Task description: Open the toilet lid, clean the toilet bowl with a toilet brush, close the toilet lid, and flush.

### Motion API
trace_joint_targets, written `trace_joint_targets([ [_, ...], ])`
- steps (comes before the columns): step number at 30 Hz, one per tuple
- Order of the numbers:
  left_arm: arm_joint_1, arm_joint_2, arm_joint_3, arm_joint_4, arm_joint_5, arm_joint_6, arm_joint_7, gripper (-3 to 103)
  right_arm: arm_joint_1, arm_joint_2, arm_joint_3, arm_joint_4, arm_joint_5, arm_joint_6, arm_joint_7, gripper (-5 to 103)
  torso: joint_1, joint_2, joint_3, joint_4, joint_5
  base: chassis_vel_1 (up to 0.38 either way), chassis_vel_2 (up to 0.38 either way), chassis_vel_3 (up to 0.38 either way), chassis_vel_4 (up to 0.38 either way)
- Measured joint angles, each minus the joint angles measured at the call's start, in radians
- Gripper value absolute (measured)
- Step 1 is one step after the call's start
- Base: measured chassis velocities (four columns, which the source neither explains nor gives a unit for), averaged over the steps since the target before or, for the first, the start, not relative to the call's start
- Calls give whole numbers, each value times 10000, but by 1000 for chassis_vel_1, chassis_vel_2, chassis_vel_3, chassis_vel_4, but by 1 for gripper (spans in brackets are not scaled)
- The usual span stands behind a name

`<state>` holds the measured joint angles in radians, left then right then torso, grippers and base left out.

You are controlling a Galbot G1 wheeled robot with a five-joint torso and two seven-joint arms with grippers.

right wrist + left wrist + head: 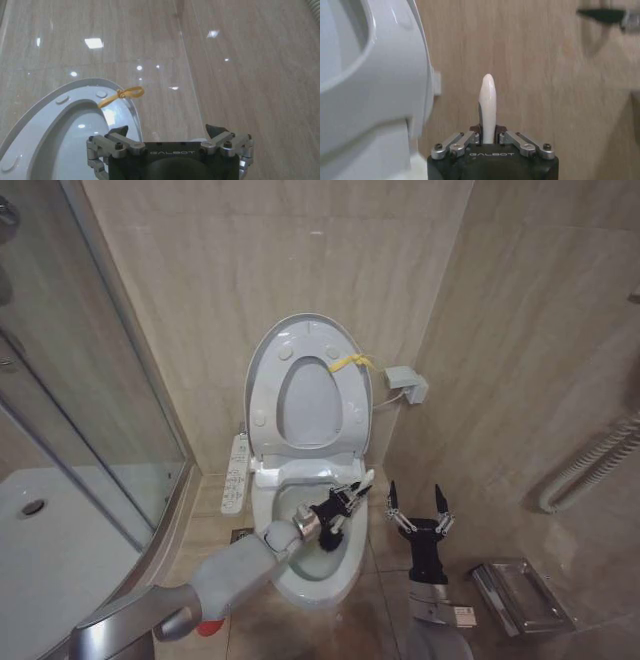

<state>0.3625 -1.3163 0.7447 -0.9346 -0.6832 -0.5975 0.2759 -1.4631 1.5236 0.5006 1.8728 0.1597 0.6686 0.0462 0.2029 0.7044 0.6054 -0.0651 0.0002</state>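
The toilet lid (262,370) stands upright against the wall with the seat ring (309,402) raised against it and a yellow strap (351,362) at its rim. Below it the white toilet bowl (338,578) is uncovered. My left gripper (341,504) reaches over the bowl, shut on the toilet brush (365,481); the dark bristle head (328,541) points down into the bowl. In the left wrist view the white handle (488,105) rises from between the shut fingers (454,143). My right gripper (420,506) hangs open, holding nothing, to the right of the bowl; its wrist view shows the lid (45,123) and strap (121,93) beyond my right gripper (167,132).
A glass shower screen (90,410) and white shower tray (50,560) stand to the left. A control panel (236,473) is beside the bowl. A small white box (408,385) is on the wall, a metal rack (522,596) on the floor at right, and a red holder cup (208,627) under my left arm.
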Motion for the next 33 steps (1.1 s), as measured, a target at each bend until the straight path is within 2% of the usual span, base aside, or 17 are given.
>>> trace_joint_targets([
  [3,142,94,36,922,278,-216,170,17,-51,-118,40,27,71,30,0,100,0,0,0,22,0,0,0,0,0],
  [5,138,99,-4,925,291,-236,173,17,-41,-161,64,-9,99,41,0,100,-1,1,-2,16,-3,0,0,0,0],
  [8,70,81,-83,425,217,-185,126,17,3,-181,102,-58,126,47,2,100,1,-1,3,21,2,0,0,0,0],
  [9,-4,-13,-186,-71,110,-166,60,17,39,-164,107,-65,132,40,2,100,2,0,2,17,0,0,0,0,0],
  [10,-50,-83,-249,-372,71,-158,36,17,69,-133,107,-68,132,31,2,100,0,1,-1,0,-7,0,0,0,0],
  [12,-55,-100,-259,-466,73,-171,48,17,84,-102,106,-75,130,27,3,100,-2,4,-3,-4,-6,0,0,0,0],
  [14,164,-24,-152,359,365,-236,132,17,81,-76,71,-90,124,23,3,100,0,2,1,2,-2,0,0,0,0],
  [15,309,5,-156,813,540,-369,191,17,72,-73,52,-91,120,23,3,100,0,1,1,17,-1,0,0,0,0],
  [17,420,6,-229,1102,667,-516,283,17,62,-73,35,-91,121,23,2,100,0,1,0,22,0,0,0,0,0],
  [18,471,10,-309,1106,681,-558,318,17,64,-93,30,-96,121,26,-1,100,-2,3,-4,16,-8,0,0,0,0],
  [21,376,20,-299,536,497,-404,228,17,88,-123,75,-179,129,33,1,100,1,0,3,23,4,0,0,0,0],
  [23,160,-85,-317,-107,397,-299,164,17,127,-107,91,-253,128,39,2,100,0,2,-1,2,-6,0,0,0,0],
  [25,109,-107,-302,-124,423,-301,190,17,130,-83,86,-267,128,41,2,100,-1,2,-1,-4,-5,0,0,0,0],
  [28,186,-58,-227,596,593,-316,282,17,122,-61,42,-262,113,42,1,100,0,0,2,5,-2,0,0,0,0],
  [29,232,-11,-248,810,626,-335,309,17,116,-70,37,-249,112,42,0,100,1,0,2,16,0,0,0,0,0],
  [31,284,28,-342,876,632,-359,308,17,116,-81,32,-239,112,42,-1,100,0,0,1,22,1,0,0,0,0],
  [33,320,55,-479,449,631,-296,211,17,145,-98,48,-291,116,42,-1,100,0,0,1,24,-1,0,0,0,0],
])
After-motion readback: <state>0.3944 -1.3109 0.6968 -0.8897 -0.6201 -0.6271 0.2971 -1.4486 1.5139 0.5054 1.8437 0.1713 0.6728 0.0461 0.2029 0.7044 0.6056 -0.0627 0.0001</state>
